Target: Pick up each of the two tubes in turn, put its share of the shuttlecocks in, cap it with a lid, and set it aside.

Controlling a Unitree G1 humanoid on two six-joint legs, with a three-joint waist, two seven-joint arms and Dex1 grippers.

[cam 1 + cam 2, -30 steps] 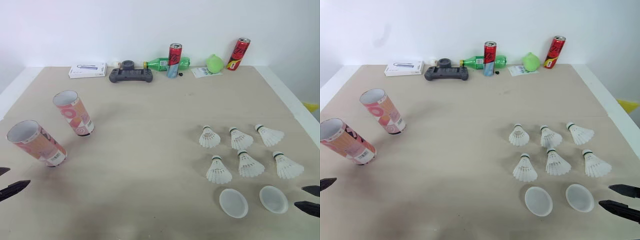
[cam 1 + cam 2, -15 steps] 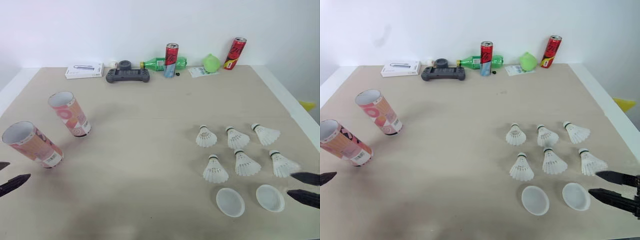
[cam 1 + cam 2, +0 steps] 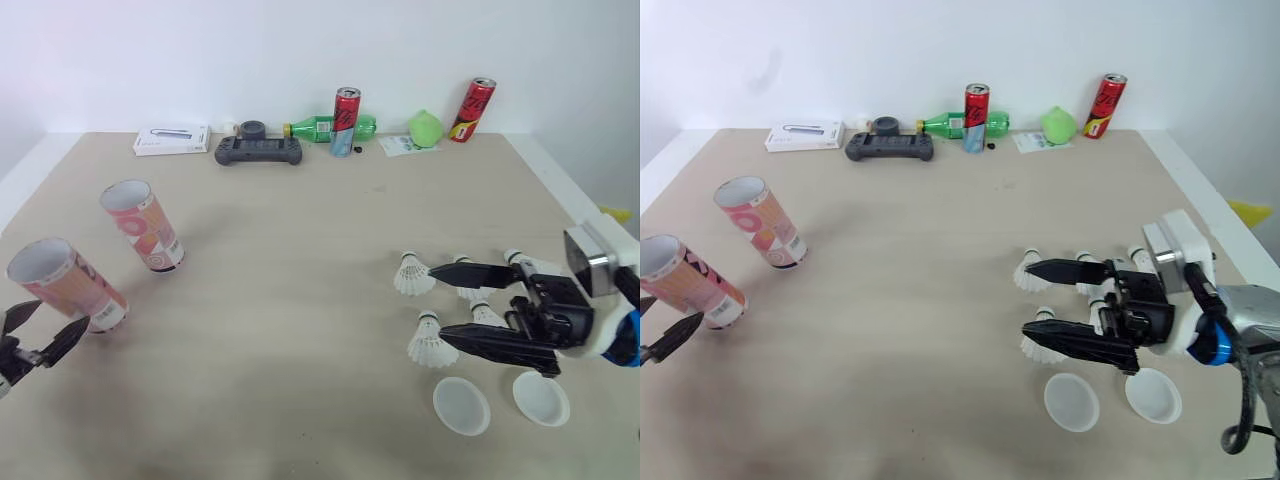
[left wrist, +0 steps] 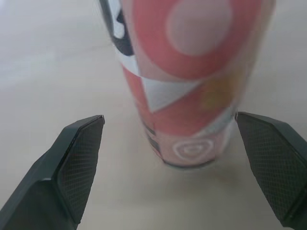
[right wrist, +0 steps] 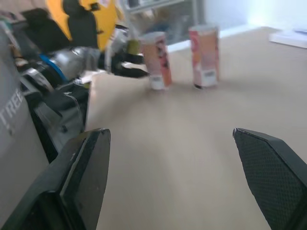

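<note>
The left pincer [image 3: 62, 313] hovers low over the table [image 3: 290, 300] with its two fingers spread wide and nothing between their pads. The nearer tube [image 3: 65, 283] stands upright straight ahead of it, in line with the gap; whether either fingertip touches it cannot be told. The second tube [image 3: 143, 224] stands further ahead of that pincer and off to its right, well apart from it. The right pincer [image 3: 437, 304] is also wide open and empty, pointing towards the robot's left above the shuttlecocks [image 3: 412, 276]. Several lie under and between its fingers, and one sits just beyond each fingertip. The two lids [image 3: 464, 405] lie flat just beside its nearer finger, on the robot's side.
</note>
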